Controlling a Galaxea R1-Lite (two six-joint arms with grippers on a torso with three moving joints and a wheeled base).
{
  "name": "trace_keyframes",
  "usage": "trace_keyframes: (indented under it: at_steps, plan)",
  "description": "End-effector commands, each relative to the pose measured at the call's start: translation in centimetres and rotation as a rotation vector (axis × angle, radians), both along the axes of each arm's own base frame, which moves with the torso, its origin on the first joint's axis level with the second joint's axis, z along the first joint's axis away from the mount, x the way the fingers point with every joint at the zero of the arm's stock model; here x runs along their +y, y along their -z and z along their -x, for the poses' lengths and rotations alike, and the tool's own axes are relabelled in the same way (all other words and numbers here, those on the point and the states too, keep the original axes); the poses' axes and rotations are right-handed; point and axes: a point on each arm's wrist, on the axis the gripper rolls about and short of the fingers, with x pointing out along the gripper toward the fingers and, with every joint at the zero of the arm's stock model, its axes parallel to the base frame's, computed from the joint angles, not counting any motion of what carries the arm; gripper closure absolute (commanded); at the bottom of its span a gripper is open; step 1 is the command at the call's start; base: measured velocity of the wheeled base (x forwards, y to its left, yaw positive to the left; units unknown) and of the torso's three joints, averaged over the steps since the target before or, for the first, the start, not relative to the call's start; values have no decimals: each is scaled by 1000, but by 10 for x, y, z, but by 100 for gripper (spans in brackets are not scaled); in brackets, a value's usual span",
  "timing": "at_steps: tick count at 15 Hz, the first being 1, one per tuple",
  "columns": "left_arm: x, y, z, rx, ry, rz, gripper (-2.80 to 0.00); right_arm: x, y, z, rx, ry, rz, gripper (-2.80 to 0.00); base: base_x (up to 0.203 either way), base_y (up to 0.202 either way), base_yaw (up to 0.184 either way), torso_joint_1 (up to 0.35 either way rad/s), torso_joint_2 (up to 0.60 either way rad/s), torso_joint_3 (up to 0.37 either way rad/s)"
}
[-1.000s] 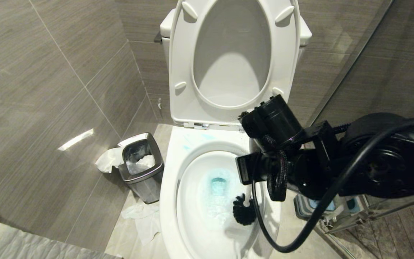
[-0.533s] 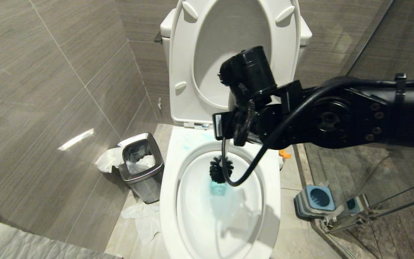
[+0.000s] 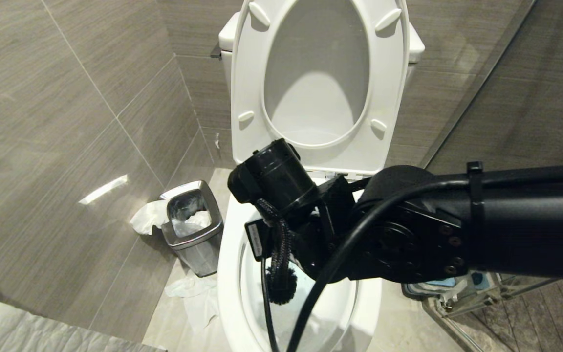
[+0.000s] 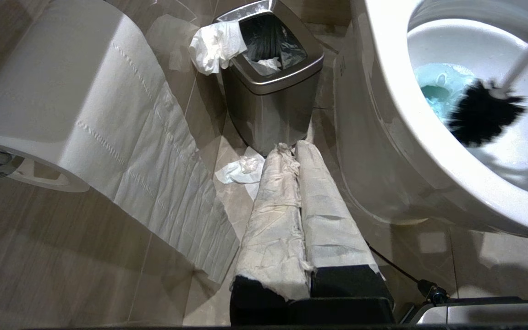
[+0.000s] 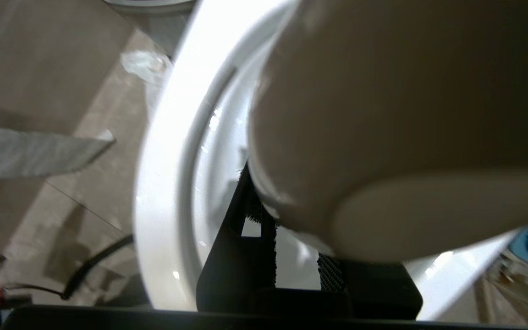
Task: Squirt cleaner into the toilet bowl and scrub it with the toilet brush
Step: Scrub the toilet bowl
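The right arm reaches across the toilet bowl [image 3: 227,274], its right gripper [image 5: 291,256] clamped on the toilet brush [image 4: 479,114], whose black head sits inside the bowl against the wall nearest the steel bin [image 3: 191,227]. The left gripper [image 4: 298,220], fingers together, is held back in front of the toilet, near the toilet paper roll.

A bathroom is shown. A white toilet bowl [image 3: 227,274] with raised seat and lid [image 3: 315,73] is set against grey tiled walls [image 3: 66,122]. A small steel bin [image 3: 191,225] lined with tissue is placed beside it, a toilet paper roll [image 4: 62,96] is mounted nearby, and a glass shower partition [image 3: 482,83] is seen.
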Motion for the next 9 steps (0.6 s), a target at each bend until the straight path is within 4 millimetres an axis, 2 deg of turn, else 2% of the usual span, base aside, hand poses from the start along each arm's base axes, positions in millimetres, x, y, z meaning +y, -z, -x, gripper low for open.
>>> trace_keyframes:
  at_steps: [1,3,5,7,9]
  plan:
    - [0,0,0,2,0,0,0,-40,-11,11,10,41,22,0,0,0,0,0,0,0]
    - [0,0,0,2,0,0,0,-78,-10,-7,20,148,48,0,0,0,0,0,0,0]
    - [0,0,0,2,0,0,0,-100,-16,-28,1,220,53,0,0,0,0,0,0,0]
    - [0,0,0,2,0,0,0,-97,-23,-47,-32,237,39,0,0,0,0,0,0,0]
    - [0,0,0,2,0,0,0,-84,-29,-65,-68,232,21,0,0,0,0,0,0,0]
